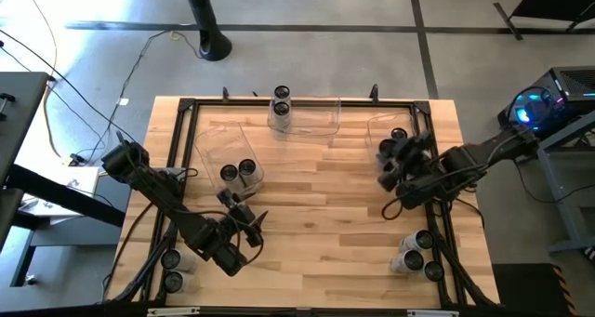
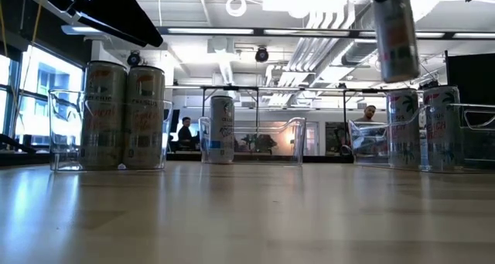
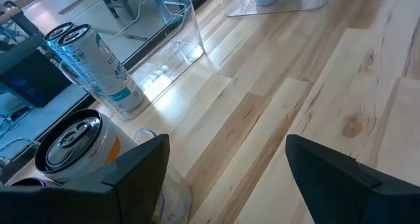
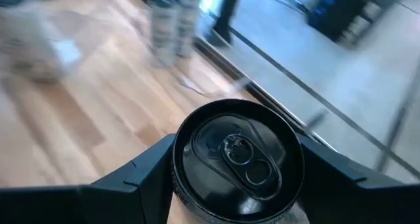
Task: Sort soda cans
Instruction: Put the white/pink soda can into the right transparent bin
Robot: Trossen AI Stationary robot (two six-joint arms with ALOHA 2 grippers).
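Observation:
My right gripper (image 1: 390, 165) is shut on a soda can (image 4: 237, 155) with a dark top, held high over the table's right half; the low view shows this can (image 2: 396, 36) in the air. My left gripper (image 3: 226, 178) stands open above the near left of the table with nothing between its fingers, just beside two cans (image 1: 239, 171) standing in the left clear bin (image 1: 216, 140). Two more cans (image 1: 281, 103) stand in the far middle bin (image 1: 316, 117). Two cans stand in the right bin. Loose cans stand at the near right (image 1: 420, 254) and near left (image 1: 172, 269). My right gripper pinches the can's upper wall (image 4: 177, 184), just under the rim, between its two fingers (image 4: 131, 178), one on each side. The fingers slant down from the table's right side. The can is lifted clear of the table, nearly upright, its top up.
A dark metal frame (image 1: 186, 105) borders the wooden table top. The middle of the table (image 1: 325, 205) is bare wood between the bins and the loose cans. People sit in the room beyond the table's far edge (image 2: 186, 132).

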